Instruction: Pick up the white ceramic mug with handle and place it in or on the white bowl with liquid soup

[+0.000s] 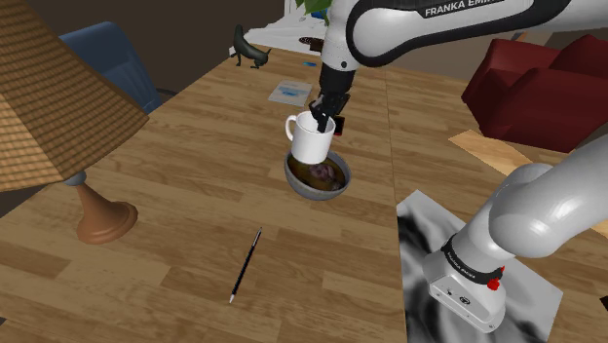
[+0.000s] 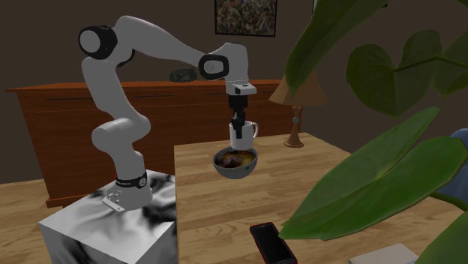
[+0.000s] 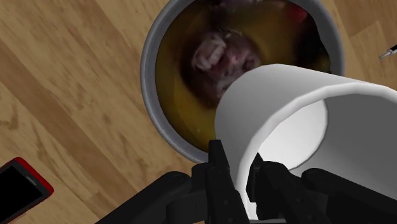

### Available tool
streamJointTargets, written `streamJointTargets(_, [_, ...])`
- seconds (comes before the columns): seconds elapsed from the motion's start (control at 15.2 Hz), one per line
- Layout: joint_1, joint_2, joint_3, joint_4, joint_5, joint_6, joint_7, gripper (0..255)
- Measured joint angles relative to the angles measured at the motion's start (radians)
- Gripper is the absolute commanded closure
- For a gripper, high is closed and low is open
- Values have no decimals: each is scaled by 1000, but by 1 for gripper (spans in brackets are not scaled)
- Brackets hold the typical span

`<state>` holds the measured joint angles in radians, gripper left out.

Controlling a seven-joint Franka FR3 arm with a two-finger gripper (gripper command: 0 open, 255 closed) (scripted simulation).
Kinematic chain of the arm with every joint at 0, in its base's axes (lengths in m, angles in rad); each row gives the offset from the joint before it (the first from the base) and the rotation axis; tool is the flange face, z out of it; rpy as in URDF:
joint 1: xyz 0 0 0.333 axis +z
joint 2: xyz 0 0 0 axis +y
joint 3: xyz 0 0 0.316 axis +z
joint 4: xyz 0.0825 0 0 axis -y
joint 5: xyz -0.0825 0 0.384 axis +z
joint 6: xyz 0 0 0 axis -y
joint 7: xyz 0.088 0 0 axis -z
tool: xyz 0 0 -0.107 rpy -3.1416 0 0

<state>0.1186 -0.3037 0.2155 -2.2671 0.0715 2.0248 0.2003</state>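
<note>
Fingers [image 3: 219, 170] of hand [image 3: 245, 175] nearest us, clenched on rim of white mug [image 3: 273, 89], mug wall between them. We see arm [image 2: 150, 45] arched from stand [image 2: 112, 225], wrist pointing straight down mid-frame. Mug hangs under hand, directly over grey bowl [image 1: 304, 187] of brown soup on bench [image 1: 195, 195]; whether they touch, we cannot tell.

Wood-plank table [image 1: 195, 166] in front of me. Grey bowl [image 1: 314, 188] w/ brown soup sits mid-table. In the shoulder view: lamp [image 1: 97, 216] w/ woven shade at near left, black pen [image 1: 246, 264] near, right of lamp. Dark bird figure [image 1: 249, 51] & blue-white card [image 1: 289, 92] at far side. Red-edged phone [image 3: 19, 191] near bowl, not touching.
</note>
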Motion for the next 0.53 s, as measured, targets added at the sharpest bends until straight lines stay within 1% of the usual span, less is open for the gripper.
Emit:
streamJointTargets(0.33, [1,19,4,-53,-1,73,2,255])
streamJointTargets(0.53, [1,23,5,-64,0,92,1,255])
